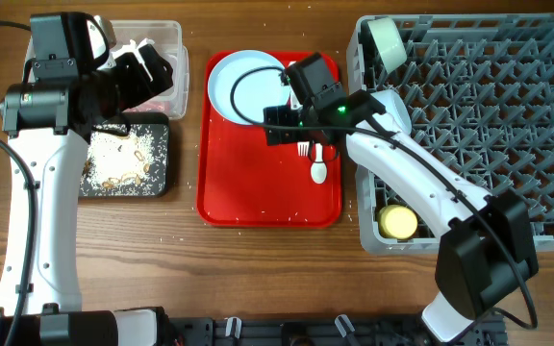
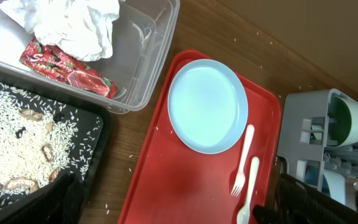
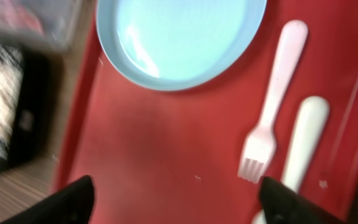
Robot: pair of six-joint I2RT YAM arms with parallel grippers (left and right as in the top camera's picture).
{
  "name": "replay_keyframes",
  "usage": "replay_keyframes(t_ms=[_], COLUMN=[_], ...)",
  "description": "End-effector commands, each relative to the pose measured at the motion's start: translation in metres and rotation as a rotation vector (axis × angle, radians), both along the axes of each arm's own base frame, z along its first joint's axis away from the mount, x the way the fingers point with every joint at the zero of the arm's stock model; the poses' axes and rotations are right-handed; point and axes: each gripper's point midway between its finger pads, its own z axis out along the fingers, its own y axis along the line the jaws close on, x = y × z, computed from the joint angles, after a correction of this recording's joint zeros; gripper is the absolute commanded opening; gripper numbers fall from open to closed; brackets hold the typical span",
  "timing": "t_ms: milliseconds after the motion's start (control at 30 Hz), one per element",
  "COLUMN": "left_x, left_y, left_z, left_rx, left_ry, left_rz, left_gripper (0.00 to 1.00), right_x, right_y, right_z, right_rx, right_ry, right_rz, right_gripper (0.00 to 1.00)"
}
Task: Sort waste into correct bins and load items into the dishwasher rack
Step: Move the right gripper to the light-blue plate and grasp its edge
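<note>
1. Loading the rack, by the look of it: finding fork (image 3: 266, 124) and spoon (image 3: 306, 134) lying side by side, close but seemingly not touching, on the right part of the red tray (image 1: 258, 197), with the plate (image 3: 179, 37) just beside them at the tray's far end.
2. Hovering the right fingers (image 3: 76, 202) above the tray, spread wide with nothing between them, the fork lying below and off to one side.
3. Judging the fork the likely next pick: calling for shifting over its handle, dropping low and closing across that thin handle without nudging the spoon.
4. Expecting a flat, light, slippery piece, awkward to lift off a smooth tray.
5. Calling next for carrying it across to the rack (image 1: 508, 115), already holding the green bowl (image 1: 388, 40) at its far left corner and the cup (image 1: 398, 222) at its near left corner.
6. Counting the waste as sorted: napkin (image 2: 73, 25) and wrapper (image 2: 67, 68) lying in the tub (image 1: 166, 38), scraps (image 2: 17, 130) with pale grains in the black tray (image 1: 157, 163).
7. Holding the left fingers (image 2: 334, 208) apart and empty above tub and black tray, well apart from the cutlery.
8. Noting loose grains scattered on the counter (image 1: 258, 269).
</note>
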Motion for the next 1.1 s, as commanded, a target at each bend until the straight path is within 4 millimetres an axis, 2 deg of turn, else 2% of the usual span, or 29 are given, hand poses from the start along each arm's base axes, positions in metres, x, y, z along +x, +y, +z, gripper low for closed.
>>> replay_keyframes(t_ms=[0,100,133,267,333,500,600,667,800,900,1033,1067], left_x=[0.002,0.002,0.002,0.002,0.002,0.002,0.002,0.002,0.002,0.002,0.002,0.002], left_y=[0.005,0.005,0.005,0.005,0.005,0.005,0.005,0.005,0.005,0.005,0.005,0.005], left_z=[0.0,0.0,0.0,0.0,0.0,0.0,0.0,0.0,0.0,0.0,0.0,0.0], left_rx=[0.013,0.013,0.013,0.013,0.013,0.013,0.013,0.013,0.013,0.013,0.013,0.013], left_ry=[-0.002,-0.002,-0.002,-0.002,-0.002,-0.002,-0.002,-0.002,-0.002,-0.002,-0.002,-0.002], left_rz=[0.008,0.008,0.008,0.008,0.008,0.008,0.008,0.008,0.008,0.008,0.008,0.008], left_gripper=[1.0,1.0,1.0,1.0,1.0,1.0,1.0,1.0,1.0,1.0,1.0,1.0], right_x=[0.018,0.04,0.05,0.078,0.087,0.092,0.092,0.092,0.087,0.084,0.081,0.077], right_y=[0.011,0.009,0.008,0.009,0.011,0.004,-0.005,-0.007,-0.007,-0.001,0.004,0.005], right_z=[0.025,0.025,0.019,-0.017,-0.031,-0.07,-0.086,-0.092,-0.119,-0.129,-0.13,-0.132], right_rx=[0.167,0.201,0.209,0.214,0.228,0.17,0.116,0.105,0.094,0.097,0.071,0.064], right_ry=[-0.001,-0.027,-0.024,-0.003,0.0,0.027,0.034,0.04,0.093,0.109,0.088,0.102], right_rz=[-0.145,-0.19,-0.213,-0.271,-0.303,-0.352,-0.391,-0.396,-0.433,-0.443,-0.439,-0.441], right_gripper=[0.75,0.73,0.72,0.72,0.67,0.61,0.6,0.57,0.53,0.44,0.23,0.08])
